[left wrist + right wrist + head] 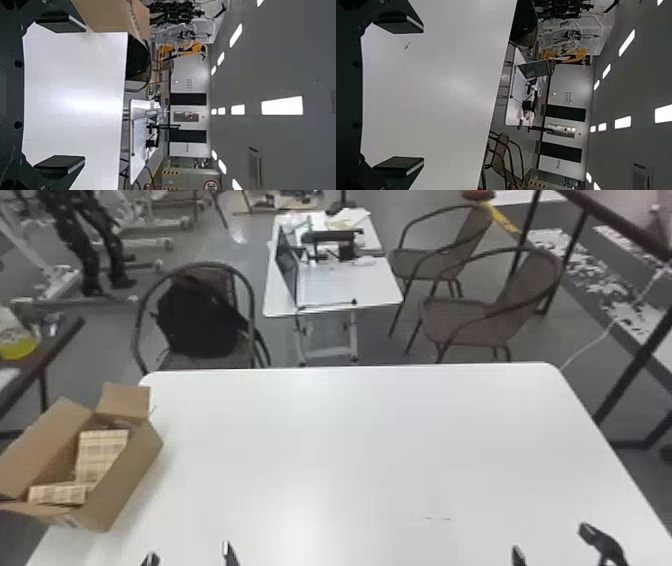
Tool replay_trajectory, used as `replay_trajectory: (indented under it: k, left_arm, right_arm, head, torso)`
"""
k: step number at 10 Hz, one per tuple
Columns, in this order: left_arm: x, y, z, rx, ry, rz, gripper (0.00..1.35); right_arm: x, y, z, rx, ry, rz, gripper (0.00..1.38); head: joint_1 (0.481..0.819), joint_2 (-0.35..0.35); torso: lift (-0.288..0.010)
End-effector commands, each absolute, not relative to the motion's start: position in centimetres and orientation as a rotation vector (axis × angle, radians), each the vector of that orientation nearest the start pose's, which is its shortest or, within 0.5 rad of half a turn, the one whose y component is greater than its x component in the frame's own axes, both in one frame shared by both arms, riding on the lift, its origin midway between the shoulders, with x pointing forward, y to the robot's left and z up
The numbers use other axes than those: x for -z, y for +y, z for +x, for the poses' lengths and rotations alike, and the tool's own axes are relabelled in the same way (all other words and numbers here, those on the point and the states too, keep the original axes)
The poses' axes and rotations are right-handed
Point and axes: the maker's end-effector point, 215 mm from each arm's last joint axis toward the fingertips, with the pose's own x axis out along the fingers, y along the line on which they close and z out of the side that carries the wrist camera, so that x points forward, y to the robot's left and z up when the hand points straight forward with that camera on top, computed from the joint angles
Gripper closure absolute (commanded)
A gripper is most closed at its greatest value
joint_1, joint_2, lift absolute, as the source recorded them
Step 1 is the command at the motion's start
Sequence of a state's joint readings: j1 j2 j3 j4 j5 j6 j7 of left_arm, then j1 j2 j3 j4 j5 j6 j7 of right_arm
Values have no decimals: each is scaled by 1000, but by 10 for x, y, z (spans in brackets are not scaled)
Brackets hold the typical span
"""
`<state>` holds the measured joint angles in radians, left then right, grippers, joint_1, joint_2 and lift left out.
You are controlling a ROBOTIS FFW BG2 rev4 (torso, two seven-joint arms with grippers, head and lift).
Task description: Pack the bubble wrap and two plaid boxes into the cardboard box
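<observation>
Around the hub of your head view's clock, with twelve o'clock pointing away from you, spreads the white tabletop [325, 440], your largest surface. Beyond it at twelve you have a smaller white table [345, 285] bearing a dark upright screen [286, 267]. Two brown armchairs [465, 320] stand past the far edge at about one o'clock, and another armchair [251, 297], between ten and eleven, holds a black backpack [200, 322].

At nine o'clock, by the tabletop's edge, you'll find the cardboard box [127, 475] with its flaps open. Both plaid boxes are inside: the larger plaid box [102, 452] lies towards the carton's one o'clock, and the smaller plaid box [57, 494] sits at its seven, close to the larger one's near end. You can also see something greyish at the carton's far end, but you cannot tell whether it is the bubble wrap.

Your left gripper [188, 551] is at about eight o'clock, its two flat black fingers parted wide; your left wrist view shows that same wide gap. Your right gripper [551, 538], near four o'clock, is open too, with its fingers well apart above the white surface.
</observation>
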<state>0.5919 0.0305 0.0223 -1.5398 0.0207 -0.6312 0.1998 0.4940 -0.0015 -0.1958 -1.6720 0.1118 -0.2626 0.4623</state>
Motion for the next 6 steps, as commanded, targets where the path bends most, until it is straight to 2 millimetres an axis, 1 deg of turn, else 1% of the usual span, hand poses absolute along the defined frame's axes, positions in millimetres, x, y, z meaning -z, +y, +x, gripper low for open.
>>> replay_trajectory:
  k: [1,2,3,6]
  left_arm:
    - [459,294,341,-213,19,35,137]
    - [463,293,341,-205,30,21,137]
    - [465,292,343,-188,36,17,137]
    - [463,290,352,-151,33,6,137]
  right_arm:
    - [475,-236,387,-314,195,-149,127]
    - [484,-240,382,-295,217,-131,124]
    - [485,-244,380,-277,220,-127,127]
    - [483,-240,385,-281,217,-128,128]
  head:
    - [695,84]
    - [695,89]
    - [695,86]
    - [695,70]
  torso:
    - [-14]
    - [-14]
    - [-14]
    - [-14]
